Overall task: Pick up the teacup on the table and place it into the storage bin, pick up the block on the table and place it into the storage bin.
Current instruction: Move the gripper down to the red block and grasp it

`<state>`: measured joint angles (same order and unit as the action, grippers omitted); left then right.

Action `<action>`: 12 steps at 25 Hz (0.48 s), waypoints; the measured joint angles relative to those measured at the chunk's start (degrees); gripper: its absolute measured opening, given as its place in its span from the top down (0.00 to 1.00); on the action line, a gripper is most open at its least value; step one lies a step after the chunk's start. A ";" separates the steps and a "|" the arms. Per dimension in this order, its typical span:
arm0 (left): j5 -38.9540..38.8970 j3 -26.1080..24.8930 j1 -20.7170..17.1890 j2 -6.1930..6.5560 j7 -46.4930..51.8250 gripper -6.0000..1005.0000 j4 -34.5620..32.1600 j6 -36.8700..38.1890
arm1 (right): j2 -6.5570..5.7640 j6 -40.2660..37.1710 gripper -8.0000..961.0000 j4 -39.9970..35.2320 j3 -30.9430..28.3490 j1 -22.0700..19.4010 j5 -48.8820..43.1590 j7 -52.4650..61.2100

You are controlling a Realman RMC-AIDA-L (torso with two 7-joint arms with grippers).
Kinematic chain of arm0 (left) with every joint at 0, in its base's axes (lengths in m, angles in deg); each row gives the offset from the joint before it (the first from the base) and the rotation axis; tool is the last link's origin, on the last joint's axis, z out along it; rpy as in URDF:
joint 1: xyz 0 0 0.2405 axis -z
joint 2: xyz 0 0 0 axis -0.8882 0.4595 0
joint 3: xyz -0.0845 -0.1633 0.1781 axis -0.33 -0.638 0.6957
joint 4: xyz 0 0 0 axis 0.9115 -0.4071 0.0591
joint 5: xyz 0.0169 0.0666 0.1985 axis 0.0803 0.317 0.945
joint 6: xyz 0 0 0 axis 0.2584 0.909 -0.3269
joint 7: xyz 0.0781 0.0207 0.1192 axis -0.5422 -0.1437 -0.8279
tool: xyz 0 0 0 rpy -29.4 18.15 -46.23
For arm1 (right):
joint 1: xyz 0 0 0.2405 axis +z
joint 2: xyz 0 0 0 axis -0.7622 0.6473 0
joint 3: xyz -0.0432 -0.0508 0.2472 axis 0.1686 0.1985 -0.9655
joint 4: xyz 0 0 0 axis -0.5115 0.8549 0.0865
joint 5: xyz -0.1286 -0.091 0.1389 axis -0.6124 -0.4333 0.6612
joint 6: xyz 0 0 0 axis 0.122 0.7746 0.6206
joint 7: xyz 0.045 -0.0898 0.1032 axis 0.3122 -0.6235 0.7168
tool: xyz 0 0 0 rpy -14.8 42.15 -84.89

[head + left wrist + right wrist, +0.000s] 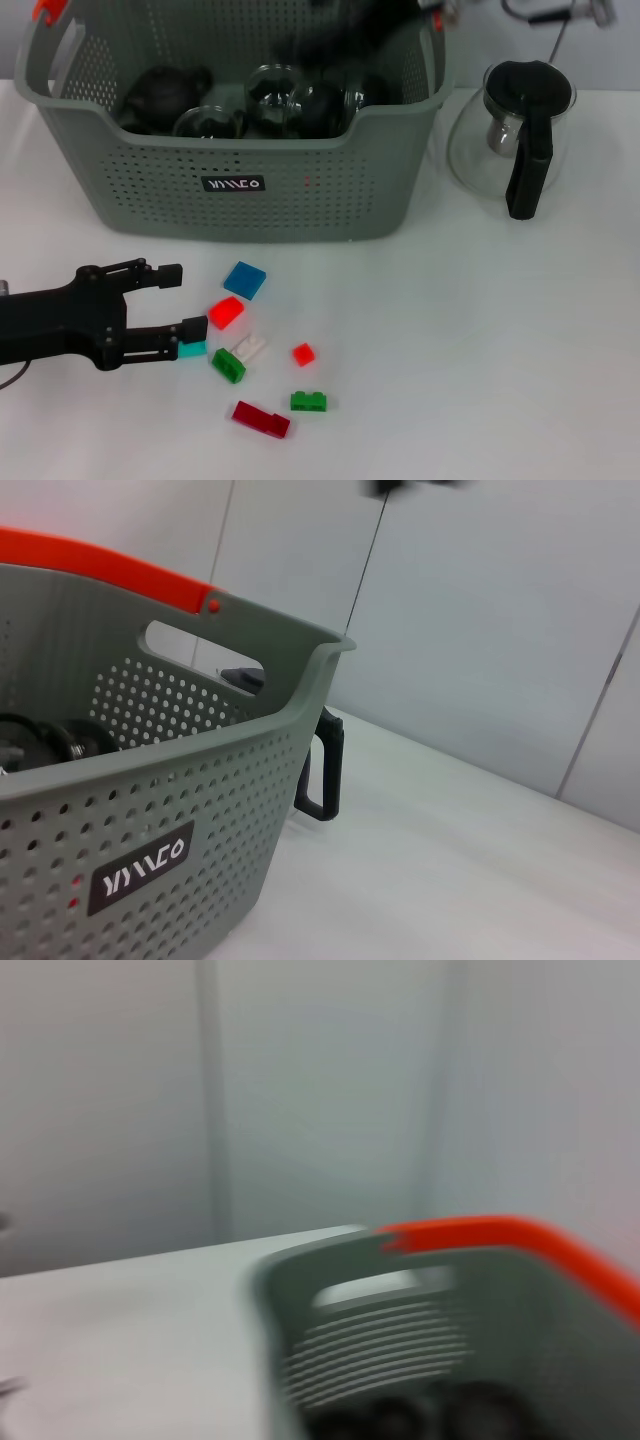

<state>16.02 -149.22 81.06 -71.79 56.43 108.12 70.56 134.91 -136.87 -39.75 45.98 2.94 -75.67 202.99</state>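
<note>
The grey-green storage bin (pixel 300 200) stands at the back of the table, with glass teacups (pixel 272 95) and dark teapots inside. Several small blocks lie on the table in front of it. My left gripper (pixel 182 302) is open and low over the table, at the left edge of the blocks. A red block (pixel 226 312) sits just beyond its fingertips and a teal block (pixel 192 349) lies by the nearer finger. My right arm is a dark blur (pixel 350 30) above the bin's back rim. The left wrist view shows the bin (pixel 200 810), and the right wrist view shows the bin's rim (pixel 400 1290).
A glass carafe (pixel 510 130) with a black handle (pixel 325 770) stands right of the bin. Other blocks: blue (pixel 244 279), white (pixel 249 347), green (pixel 228 365), small red (pixel 303 353), another green (pixel 308 401), dark red (pixel 261 419). Orange clips (pixel 50 10) mark the bin's handles.
</note>
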 joint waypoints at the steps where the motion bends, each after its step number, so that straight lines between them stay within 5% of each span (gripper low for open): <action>1: 0.00 0.00 -0.08 0.02 -0.20 0.16 0.02 0.01 | 0.01 -2.74 0.25 -1.14 0.04 -0.78 0.74 -0.14; 7: 0.00 0.02 -0.62 0.23 -1.79 0.17 -0.07 0.18 | -0.02 -14.99 0.20 -3.00 1.88 -2.68 -2.14 0.77; 12: 0.44 -0.01 -1.12 0.35 -3.18 0.17 -0.03 0.96 | 0.20 -18.21 0.20 -1.08 9.84 -2.26 -7.16 0.96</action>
<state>16.47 -149.23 79.94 -71.44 53.25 108.09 71.52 135.12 -155.08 -40.84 55.82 0.68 -82.83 203.95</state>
